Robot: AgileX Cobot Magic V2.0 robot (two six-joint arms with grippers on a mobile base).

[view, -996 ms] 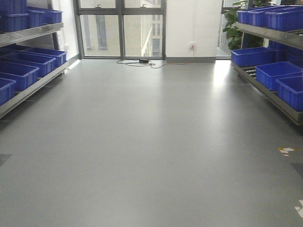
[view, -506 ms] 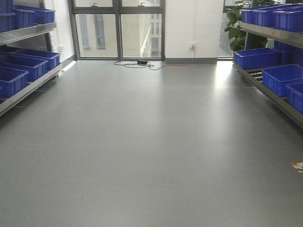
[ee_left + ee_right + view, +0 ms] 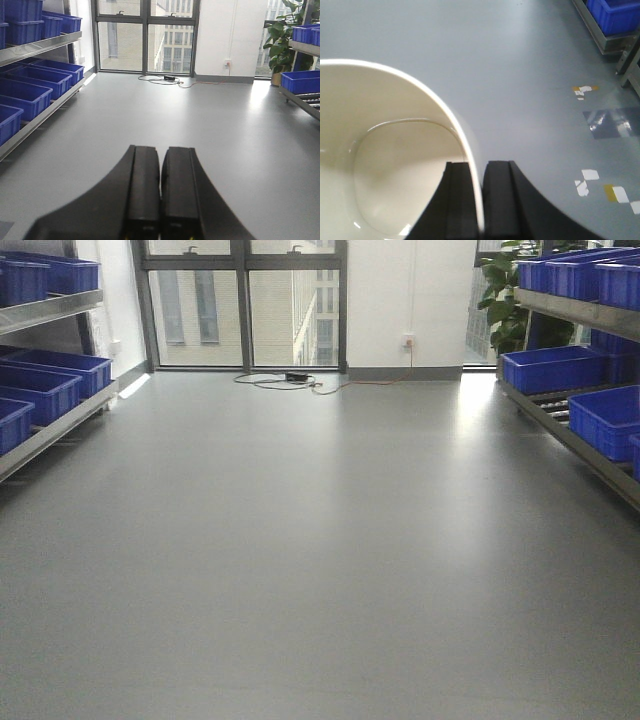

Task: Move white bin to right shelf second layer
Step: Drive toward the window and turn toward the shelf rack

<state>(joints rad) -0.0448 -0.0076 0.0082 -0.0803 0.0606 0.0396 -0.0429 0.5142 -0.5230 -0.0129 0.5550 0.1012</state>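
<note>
In the right wrist view the white bin (image 3: 385,150) fills the lower left, a cream tub seen from above with its inside empty. My right gripper (image 3: 481,165) is shut on the bin's rim, one finger inside the wall and one outside, and holds it above the grey floor. My left gripper (image 3: 161,150) is shut with nothing in it, pointing down the aisle. The right shelf (image 3: 580,445) runs along the right side. One of its levels shows roller tracks (image 3: 556,406) between blue crates. Neither gripper shows in the front view.
Blue crates (image 3: 40,390) fill the left shelf, and more blue crates (image 3: 555,368) sit on the right shelf. A potted plant (image 3: 500,290) stands at the far right corner, and a cable (image 3: 290,380) lies by the window. Tape marks (image 3: 612,192) dot the floor near a shelf leg (image 3: 630,65).
The front view has moved forward down the aisle. Both shelves have slid outward toward the frame edges, and the tape marks at the lower right have dropped out of view.
</note>
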